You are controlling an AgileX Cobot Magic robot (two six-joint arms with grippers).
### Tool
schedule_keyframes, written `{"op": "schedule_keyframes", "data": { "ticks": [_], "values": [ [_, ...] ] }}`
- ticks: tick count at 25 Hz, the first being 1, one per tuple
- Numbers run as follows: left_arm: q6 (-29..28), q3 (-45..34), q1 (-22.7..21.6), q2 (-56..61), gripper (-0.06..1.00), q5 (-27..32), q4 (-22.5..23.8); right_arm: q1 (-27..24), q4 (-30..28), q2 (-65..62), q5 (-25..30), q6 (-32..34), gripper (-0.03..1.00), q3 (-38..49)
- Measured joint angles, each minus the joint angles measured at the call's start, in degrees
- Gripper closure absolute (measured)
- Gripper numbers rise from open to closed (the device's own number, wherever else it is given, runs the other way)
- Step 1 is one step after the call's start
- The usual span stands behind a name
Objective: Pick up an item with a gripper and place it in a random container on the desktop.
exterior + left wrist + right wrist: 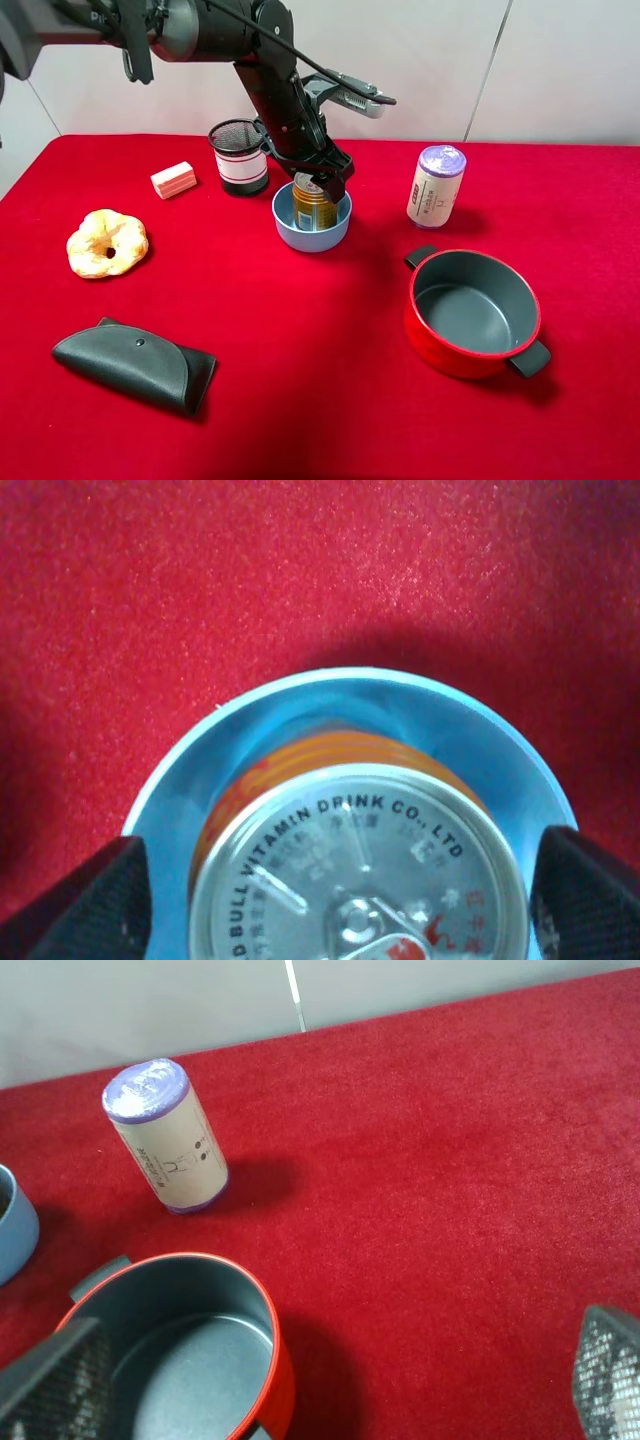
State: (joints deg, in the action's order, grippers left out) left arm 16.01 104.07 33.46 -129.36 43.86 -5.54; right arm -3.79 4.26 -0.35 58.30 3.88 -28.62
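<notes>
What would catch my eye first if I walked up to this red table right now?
Most likely the black left gripper reaching down at the back of the table, with a jaw on either side of an orange-and-gold drink can standing in a light blue bowl. After that, the big red pot at front right and the purple-topped white roll standing behind it.

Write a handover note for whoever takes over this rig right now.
Left gripper: open, jaws either side of the can, gap showing.
Right gripper: open, empty, near the red pot.
Can stands upright in the blue bowl.
Done: can placed.
Left to do: lift the left arm clear, probably.
</notes>
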Motion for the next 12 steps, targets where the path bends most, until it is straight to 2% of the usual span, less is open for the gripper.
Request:
{"op": "schedule_keyframes", "data": {
  "ticks": [12],
  "values": [
    [0.0,0.06,0.0,1.89,0.18,7.57,0.57,0.0,0.0,0.0,-0.05,0.0,0.28,0.0]
  ]
}}
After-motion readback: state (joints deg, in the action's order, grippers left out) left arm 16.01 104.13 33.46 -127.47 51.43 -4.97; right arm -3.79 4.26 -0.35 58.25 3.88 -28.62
